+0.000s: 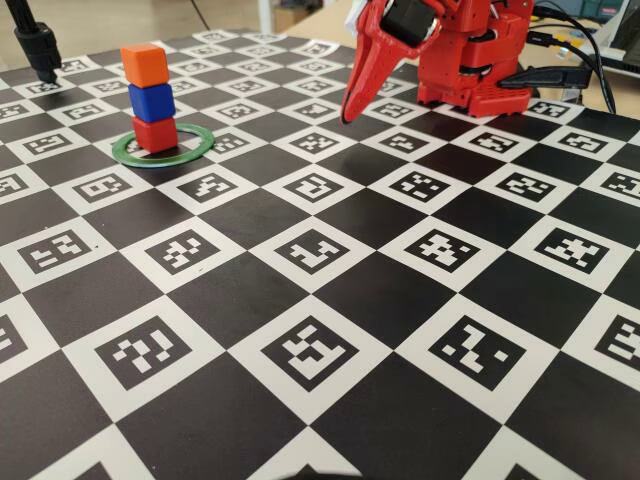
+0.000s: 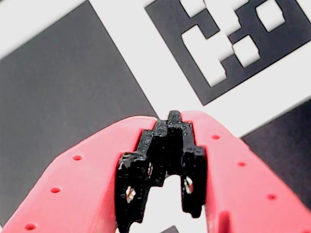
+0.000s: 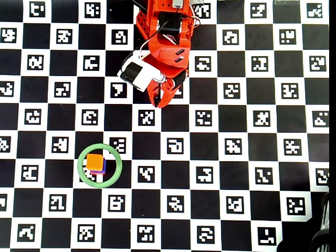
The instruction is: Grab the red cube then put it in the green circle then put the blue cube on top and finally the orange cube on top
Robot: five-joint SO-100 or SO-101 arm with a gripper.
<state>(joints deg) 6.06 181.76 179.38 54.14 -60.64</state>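
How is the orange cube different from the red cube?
The orange cube sits at the very top of the stack; the red cube is at the bottom, inside the green circle. The orange cube is bright orange with nothing on it; the red cube is darker and carries the blue cube. Both look the same size and shape.

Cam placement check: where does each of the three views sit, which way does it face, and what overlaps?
Fixed view: low at the board's edge, facing the arm's base; shows the stack in the green circle and the gripper.
Wrist view: on the gripper, looking down at the checkered board; shut fingers fill the bottom.
Overhead view: straight down; arm at top, orange cube lower left.
Shared: fixed and overhead views both show stack and arm.
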